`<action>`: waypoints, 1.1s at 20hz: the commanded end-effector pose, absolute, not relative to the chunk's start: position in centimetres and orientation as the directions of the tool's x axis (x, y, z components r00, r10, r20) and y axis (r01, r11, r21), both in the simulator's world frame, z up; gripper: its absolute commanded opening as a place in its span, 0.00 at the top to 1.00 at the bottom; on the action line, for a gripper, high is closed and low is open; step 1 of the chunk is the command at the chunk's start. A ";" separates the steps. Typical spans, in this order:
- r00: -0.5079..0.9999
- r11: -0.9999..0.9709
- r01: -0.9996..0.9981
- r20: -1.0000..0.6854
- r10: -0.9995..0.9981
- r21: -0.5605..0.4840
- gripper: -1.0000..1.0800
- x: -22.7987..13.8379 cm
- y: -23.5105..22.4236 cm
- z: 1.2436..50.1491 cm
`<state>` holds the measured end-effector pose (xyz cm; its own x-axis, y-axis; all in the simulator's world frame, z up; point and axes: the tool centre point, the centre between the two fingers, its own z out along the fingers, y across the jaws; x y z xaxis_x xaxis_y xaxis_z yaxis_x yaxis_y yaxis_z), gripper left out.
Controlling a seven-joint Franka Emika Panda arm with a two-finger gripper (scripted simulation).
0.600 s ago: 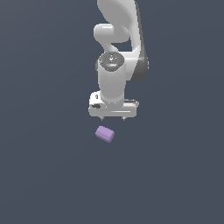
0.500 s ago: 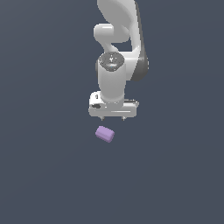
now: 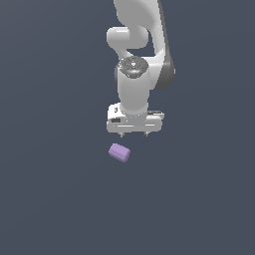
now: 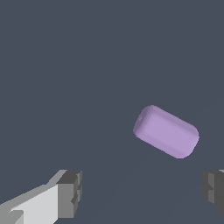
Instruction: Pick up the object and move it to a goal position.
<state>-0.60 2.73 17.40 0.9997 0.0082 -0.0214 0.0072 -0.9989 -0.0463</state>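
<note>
light-purple block, white claw with grey fingertips.

The block looks like smooth, matt light-purple plastic with softly rounded edges and no gloss or texture. The arm and the gripper body have a smooth white shell like moulded plastic with a faint sheen, while the fingers end in flat, dull grey pads with stepped faces. The ground beneath is an even, matt dark grey-blue with no grain or pattern.
</note>
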 end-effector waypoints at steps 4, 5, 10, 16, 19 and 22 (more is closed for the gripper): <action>1.000 -0.999 0.014 -0.021 0.015 -0.047 0.04 -0.6 2.7 17.4; 1.000 -0.999 0.019 -0.021 0.020 -0.047 0.04 -0.6 2.7 17.3; 0.998 -0.997 0.062 -0.018 0.063 -0.044 0.04 -0.5 2.4 17.0; 0.988 -0.987 0.154 -0.014 0.155 -0.039 0.04 -0.4 1.8 16.2; 0.976 -0.976 0.216 -0.011 0.216 -0.035 0.04 -0.3 1.3 15.7; 0.957 -0.957 0.288 -0.009 0.289 -0.031 0.04 -0.2 0.8 15.1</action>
